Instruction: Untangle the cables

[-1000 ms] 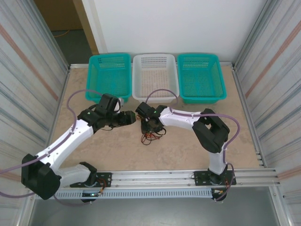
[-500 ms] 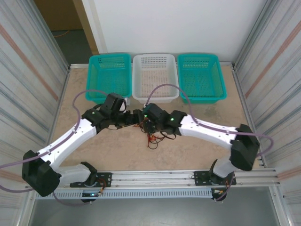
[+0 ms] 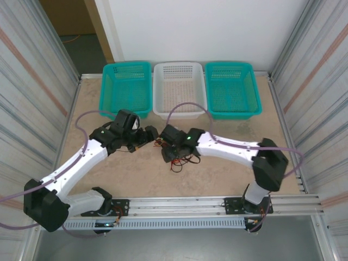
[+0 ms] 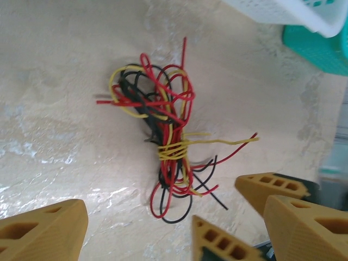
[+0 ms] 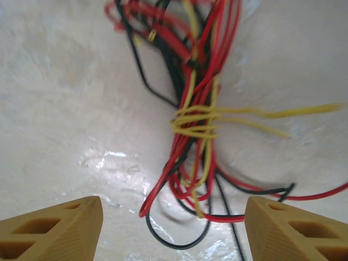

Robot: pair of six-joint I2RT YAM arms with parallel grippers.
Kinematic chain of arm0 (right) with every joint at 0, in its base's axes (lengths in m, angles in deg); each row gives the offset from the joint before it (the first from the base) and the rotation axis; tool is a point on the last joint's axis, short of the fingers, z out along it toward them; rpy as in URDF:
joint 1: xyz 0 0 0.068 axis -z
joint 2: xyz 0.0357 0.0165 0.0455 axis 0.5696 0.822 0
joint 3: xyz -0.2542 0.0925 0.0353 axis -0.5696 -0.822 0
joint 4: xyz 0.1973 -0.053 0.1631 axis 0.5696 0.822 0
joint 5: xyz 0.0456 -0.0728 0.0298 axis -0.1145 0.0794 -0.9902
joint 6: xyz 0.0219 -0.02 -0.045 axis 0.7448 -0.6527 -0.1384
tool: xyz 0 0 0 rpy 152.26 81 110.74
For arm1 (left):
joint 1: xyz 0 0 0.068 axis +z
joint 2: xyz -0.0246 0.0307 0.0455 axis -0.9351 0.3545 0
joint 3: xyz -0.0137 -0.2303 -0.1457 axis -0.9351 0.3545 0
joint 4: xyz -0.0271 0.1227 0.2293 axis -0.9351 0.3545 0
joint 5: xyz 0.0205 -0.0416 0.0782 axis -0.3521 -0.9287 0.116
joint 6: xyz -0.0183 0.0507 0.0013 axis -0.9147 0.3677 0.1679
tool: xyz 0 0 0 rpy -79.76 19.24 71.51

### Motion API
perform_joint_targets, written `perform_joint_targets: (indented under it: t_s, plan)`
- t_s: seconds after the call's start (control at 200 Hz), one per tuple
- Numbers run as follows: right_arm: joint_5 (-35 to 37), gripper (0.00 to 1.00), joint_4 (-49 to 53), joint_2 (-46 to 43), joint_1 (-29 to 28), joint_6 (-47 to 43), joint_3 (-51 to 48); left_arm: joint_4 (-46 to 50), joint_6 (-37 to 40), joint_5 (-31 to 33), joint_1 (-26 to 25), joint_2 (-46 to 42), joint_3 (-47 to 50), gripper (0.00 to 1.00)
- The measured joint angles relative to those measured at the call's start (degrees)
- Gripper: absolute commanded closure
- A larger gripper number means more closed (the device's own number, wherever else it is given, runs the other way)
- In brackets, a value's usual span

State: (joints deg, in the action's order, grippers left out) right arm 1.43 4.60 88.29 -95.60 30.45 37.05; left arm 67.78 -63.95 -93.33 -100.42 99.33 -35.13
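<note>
Right gripper (image 5: 174,200): mine, fingers spread wide over the bundle, pinching nothing.
Left gripper (image 4: 175,202): mine too, spread and empty, near the bundle's end.
Cables (image 5: 196,109): red, black and yellow, tangled on the worktop (image 5: 60,81) between both grippers.
Yellow strand (image 5: 191,126): wound round the bundle's middle.

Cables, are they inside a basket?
No, the cables lie in a tangled bunch on the table.

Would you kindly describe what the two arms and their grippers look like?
Left arm and right arm: white links, black joints, a lavender-grey hose looping along each. Left gripper and right gripper carry orange-tan wedge fingers with hollow cells.
</note>
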Motion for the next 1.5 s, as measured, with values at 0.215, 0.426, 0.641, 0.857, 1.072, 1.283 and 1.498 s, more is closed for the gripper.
perform_joint_targets:
  t_s: [0.215,0.426,0.641,0.857,1.072,1.283,1.498]
  plan:
    - [-0.1,0.34,4.1,9.2,0.1,3.3,5.4,0.6,-0.7,0.3,0.6,-0.1,2.3,0.16]
    - [-2.0,0.35,4.7,12.5,4.9,4.5,6.0,0.5,-1.6,-0.7,1.9,-1.8,3.9,0.18]
    - [-6.3,0.61,4.7,17.0,5.7,4.0,7.4,-1.8,-4.3,-5.2,8.8,-2.5,9.0,0.22]
    - [-7.8,0.85,3.1,16.6,5.8,3.8,7.1,-1.8,-4.2,-7.5,10.5,-1.0,9.4,0.15]
    - [-3.0,0.86,-3.6,1.4,3.5,1.2,-4.7,-4.0,-4.4,-8.1,2.0,2.1,6.2,0.13]
    - [2.0,0.87,-8.8,-9.0,-0.7,-3.8,-6.4,-10.9,-8.8,-8.2,-1.6,3.1,5.0,0.07]
    - [4.2,0.87,-10.0,-10.0,-1.8,-8.2,-6.8,-17.9,-13.2,-8.0,-1.3,2.2,6.2,0.1]
